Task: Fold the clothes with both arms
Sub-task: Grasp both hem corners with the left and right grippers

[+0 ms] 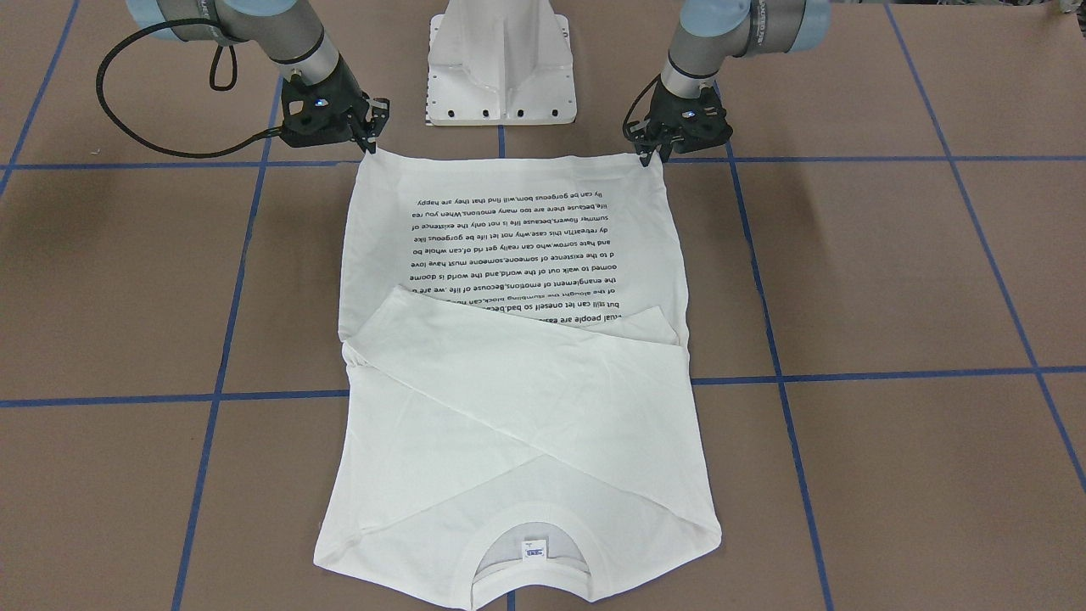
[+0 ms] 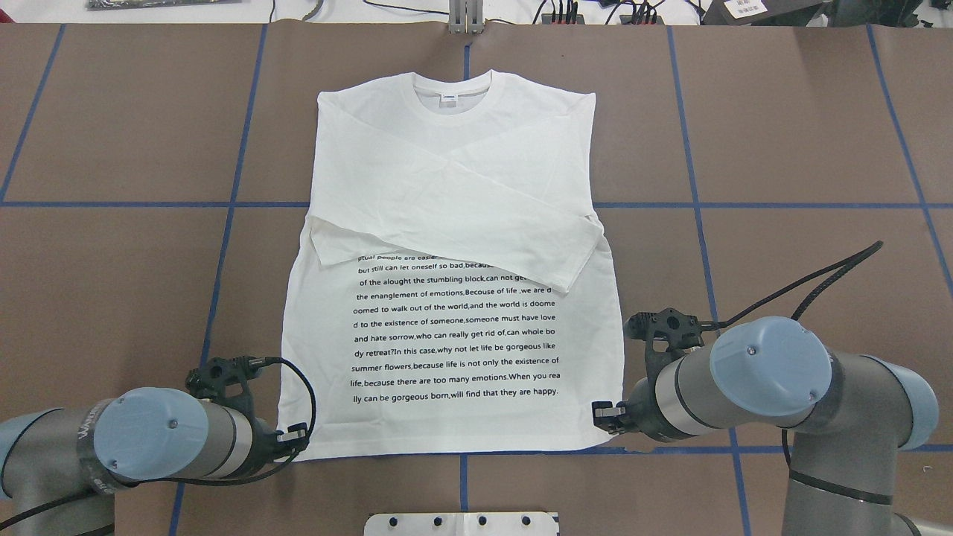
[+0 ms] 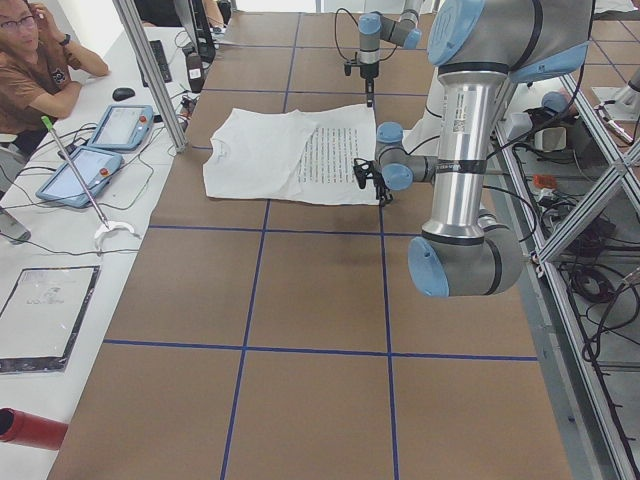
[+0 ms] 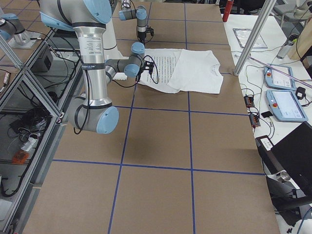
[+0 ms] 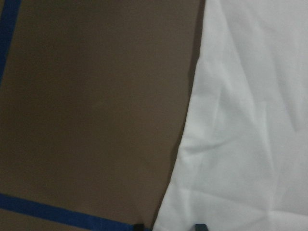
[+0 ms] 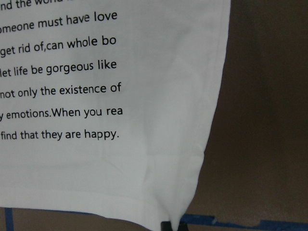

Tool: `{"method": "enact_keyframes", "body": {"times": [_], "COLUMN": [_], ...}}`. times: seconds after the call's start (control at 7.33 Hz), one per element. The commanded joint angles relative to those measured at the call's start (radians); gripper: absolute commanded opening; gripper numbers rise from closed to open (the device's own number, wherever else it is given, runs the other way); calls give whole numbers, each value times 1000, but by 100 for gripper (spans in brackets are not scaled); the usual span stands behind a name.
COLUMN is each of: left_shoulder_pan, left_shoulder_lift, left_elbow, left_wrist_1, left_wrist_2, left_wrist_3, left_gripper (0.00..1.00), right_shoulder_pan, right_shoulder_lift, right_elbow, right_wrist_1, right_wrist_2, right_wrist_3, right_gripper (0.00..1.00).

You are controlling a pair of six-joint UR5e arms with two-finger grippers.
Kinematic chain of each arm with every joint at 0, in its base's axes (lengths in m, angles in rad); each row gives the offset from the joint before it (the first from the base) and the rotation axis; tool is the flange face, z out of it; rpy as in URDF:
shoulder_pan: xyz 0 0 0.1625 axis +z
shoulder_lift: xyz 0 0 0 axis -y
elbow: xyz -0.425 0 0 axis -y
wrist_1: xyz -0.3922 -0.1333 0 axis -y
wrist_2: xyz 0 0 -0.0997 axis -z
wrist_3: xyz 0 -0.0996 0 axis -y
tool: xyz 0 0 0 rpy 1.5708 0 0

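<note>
The right jaws are pinched together on one hem corner of the shirt (image 2: 461,186). The fingertips (image 5: 200,226) of the left jaws sit apart at the other hem corner, with the shirt's side edge running in between them. The hem lies straight between both, near the pedestal (image 1: 501,76). The sleeves (image 2: 484,223) cross over the chest, and the collar (image 2: 454,83) is at the far side. Bare worktop (image 2: 112,298) spreads wide on either side of the cloth

White shirt (image 4: 190,73) flat on table (image 4: 156,141); R gripper (image 4: 141,77) at near hem corner, L gripper (image 4: 142,40) at other near hem corner; grip unclear.
</note>
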Motion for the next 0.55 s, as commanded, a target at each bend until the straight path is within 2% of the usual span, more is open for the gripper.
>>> {"method": "enact_keyframes", "body": {"times": [0.0, 0.14, 0.27, 0.41], "left_shoulder_pan": [2, 2, 4, 4], "left_shoulder_lift": [-2, -7, -30, -48], "left_elbow": [1, -8, -10, -15], "left_wrist_1": [0, 14, 43, 60], "left_wrist_2": [0, 0, 0, 0], "left_wrist_3": [-5, -5, -5, -5], "left_gripper": [18, 6, 0, 0], "right_shoulder_pan": [4, 7, 8, 13], "right_shoulder_lift": [0, -2, -2, 0], "right_elbow": [-2, -2, -2, 0], "right_wrist_1": [0, 0, 0, 0], "right_wrist_2": [1, 3, 5, 8], "right_wrist_3": [0, 0, 0, 0], "right_gripper": [0, 0, 0, 0]}}
